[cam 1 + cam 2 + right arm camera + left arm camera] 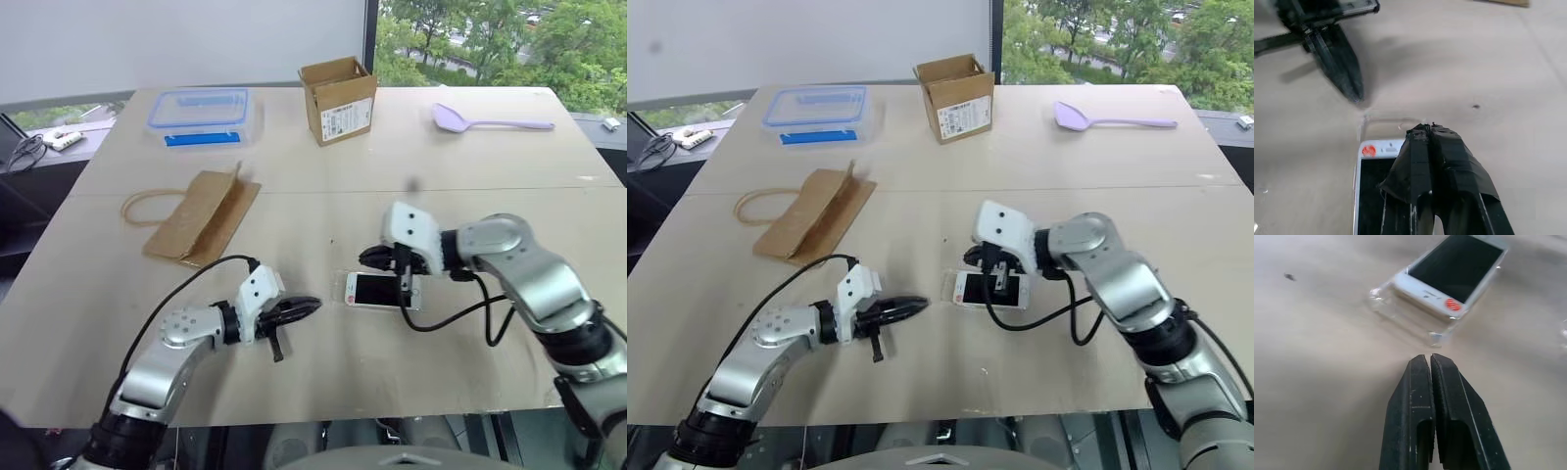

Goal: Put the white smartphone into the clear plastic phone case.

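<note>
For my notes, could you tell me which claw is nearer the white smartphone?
Right. The right claw is shut over the white smartphone; the left claw, also shut, sits beside it, off its end.

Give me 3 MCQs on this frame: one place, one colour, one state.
1. Where is the phone?
A. in the cardboard box
B. on the table between the two grippers
C. on the paper bag

2. What colour is the spoon at the far right of the table?
A. lilac
B. green
C. black

3. How do the left gripper's fingers stand?
A. wide open
B. shut on the phone
C. shut on nothing

Key:
1 B: the phone lies flat on the table, partly over the clear case, with the left gripper on one side and the right gripper over it.
2 A: spoon and handle are pale purple.
3 C: in the left wrist view the fingertips press together, short of the case.
</note>
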You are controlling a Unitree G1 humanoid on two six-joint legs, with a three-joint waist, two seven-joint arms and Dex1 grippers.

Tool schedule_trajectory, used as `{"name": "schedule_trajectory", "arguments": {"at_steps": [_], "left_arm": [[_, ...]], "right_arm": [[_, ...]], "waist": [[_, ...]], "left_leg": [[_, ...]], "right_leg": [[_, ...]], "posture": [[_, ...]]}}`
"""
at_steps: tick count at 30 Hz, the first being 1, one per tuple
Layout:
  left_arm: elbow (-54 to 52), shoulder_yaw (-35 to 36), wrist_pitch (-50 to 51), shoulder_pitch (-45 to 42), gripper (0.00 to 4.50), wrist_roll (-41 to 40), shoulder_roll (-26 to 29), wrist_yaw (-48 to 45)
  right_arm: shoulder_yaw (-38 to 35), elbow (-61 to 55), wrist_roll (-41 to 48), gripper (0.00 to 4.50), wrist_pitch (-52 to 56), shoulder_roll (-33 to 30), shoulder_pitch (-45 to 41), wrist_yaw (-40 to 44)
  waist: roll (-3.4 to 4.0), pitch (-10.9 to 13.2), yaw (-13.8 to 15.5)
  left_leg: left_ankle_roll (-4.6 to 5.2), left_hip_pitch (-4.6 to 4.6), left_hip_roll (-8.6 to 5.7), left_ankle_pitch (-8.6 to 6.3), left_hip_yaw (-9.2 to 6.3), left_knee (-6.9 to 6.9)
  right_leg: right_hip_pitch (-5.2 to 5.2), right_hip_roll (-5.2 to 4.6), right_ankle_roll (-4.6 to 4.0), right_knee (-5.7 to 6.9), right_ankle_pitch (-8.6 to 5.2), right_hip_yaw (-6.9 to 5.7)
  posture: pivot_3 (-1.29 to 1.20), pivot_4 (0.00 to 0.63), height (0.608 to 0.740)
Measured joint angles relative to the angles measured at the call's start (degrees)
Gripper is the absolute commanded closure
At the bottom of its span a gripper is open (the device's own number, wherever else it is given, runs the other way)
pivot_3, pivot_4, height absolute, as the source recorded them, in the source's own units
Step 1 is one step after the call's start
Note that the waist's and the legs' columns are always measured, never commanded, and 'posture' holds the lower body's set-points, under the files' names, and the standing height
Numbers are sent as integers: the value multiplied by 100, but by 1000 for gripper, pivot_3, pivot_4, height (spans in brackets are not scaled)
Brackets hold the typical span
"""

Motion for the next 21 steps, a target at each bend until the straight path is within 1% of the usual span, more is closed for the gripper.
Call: {"name": "schedule_trajectory", "arguments": {"at_steps": [4,6,8,10,12,15,19,21], "left_arm": [[232,-127,-35,-277,4387,108,-40,-90],[362,-261,-75,-383,4387,211,-84,-98],[495,-405,-135,-575,4387,352,-160,-109],[577,-494,-183,-701,4387,421,-173,-123],[653,-555,-212,-803,4387,481,-227,-160],[711,-590,-209,-890,4387,545,-254,-226],[724,-710,-227,-958,4387,610,-317,-276],[725,-730,-237,-973,4387,632,-361,-281]], "right_arm": [[-119,-432,-26,4500,222,-752,680,-204],[-199,-625,-25,4500,341,-927,880,-315],[-211,-838,-42,4500,414,-1239,1144,-437],[-164,-891,-127,4500,420,-1409,1275,-543],[82,-894,-297,4500,394,-1572,1317,-662],[536,-815,-549,4500,356,-1479,1063,-801],[1125,-610,-729,4500,272,-1060,629,-864],[1260,-610,-724,4500,233,-924,532,-850]], "waist": [[0,1,11],[1,1,-1],[0,1,10],[1,1,6],[0,1,3],[0,1,-13],[-1,1,14],[-1,1,54]], "left_leg": [[1,-4,-8,0,2,0],[1,-4,-8,0,2,0],[1,-4,-9,0,-1,1],[1,-2,-9,0,1,1],[2,-2,-9,0,2,2],[2,2,-9,1,2,2],[2,-1,-11,1,0,4],[2,-4,-15,1,0,3]], "right_leg": [[-1,-7,0,-2,0,1],[-2,-6,0,0,0,3],[-2,-4,1,0,0,0],[-1,-4,1,0,-1,2],[-1,-3,1,0,-1,3],[0,1,2,0,-1,4],[1,4,3,-1,-1,1],[1,0,5,-2,-1,0]], "posture": [[0,150,740],[0,150,740],[0,150,740],[0,150,740],[0,150,740],[0,150,740],[0,150,740],[0,150,740]]}}
